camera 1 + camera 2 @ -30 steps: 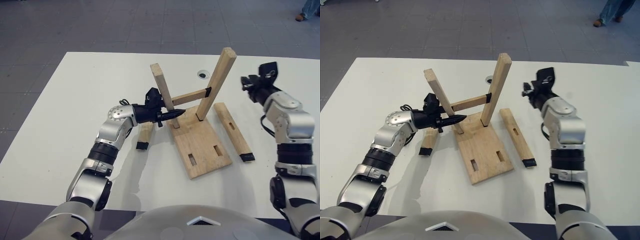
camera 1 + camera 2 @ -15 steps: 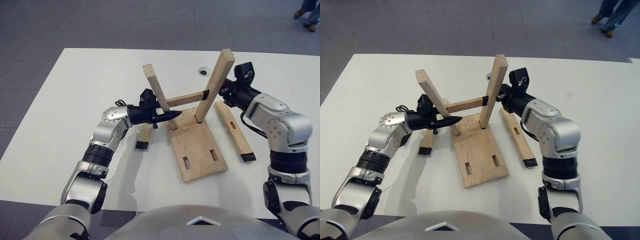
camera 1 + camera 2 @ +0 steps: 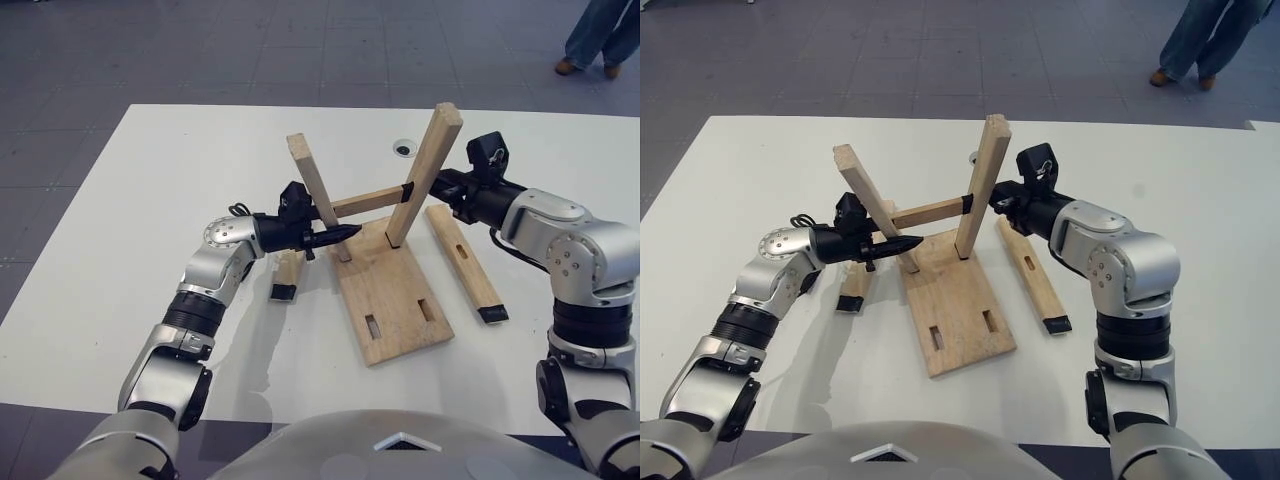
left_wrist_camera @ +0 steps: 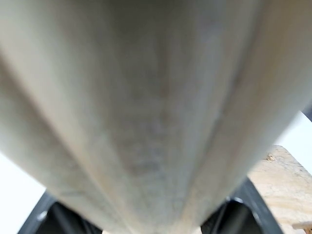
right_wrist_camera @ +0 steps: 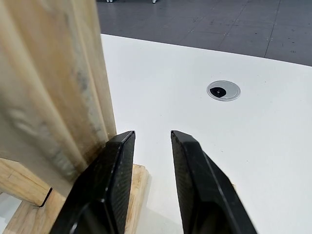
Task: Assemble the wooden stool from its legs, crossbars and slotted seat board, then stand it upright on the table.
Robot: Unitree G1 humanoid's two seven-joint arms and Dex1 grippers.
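Two legs stand at the far end of the seat board (image 3: pixel 395 290), which lies flat on the table (image 3: pixel 150 200) with two open slots at its near end. The leaning leg (image 3: pixel 305 165) rises from the board's far left corner and tips away to the left; the taller leg (image 3: pixel 430 150) rises from the far right corner, closer to upright. A crossbar (image 3: pixel 365 200) joins them above the board.

The left gripper (image 3: pixel 335 232) hangs over the board's left edge, its jaws clamped around the lower part of the leaning leg — wood sits right up against the left wrist camera. The right gripper (image 5: pixel 152 139) is just right of the taller leg, its jaws a narrow gap apart with nothing between them; one finger (image 5: pixel 114 180) lies just beside the leg.

A loose leg (image 3: pixel 465 262) with a slot and a black foot lies just right of the board. A second loose leg with a black tip lies just left of it, below the left gripper.
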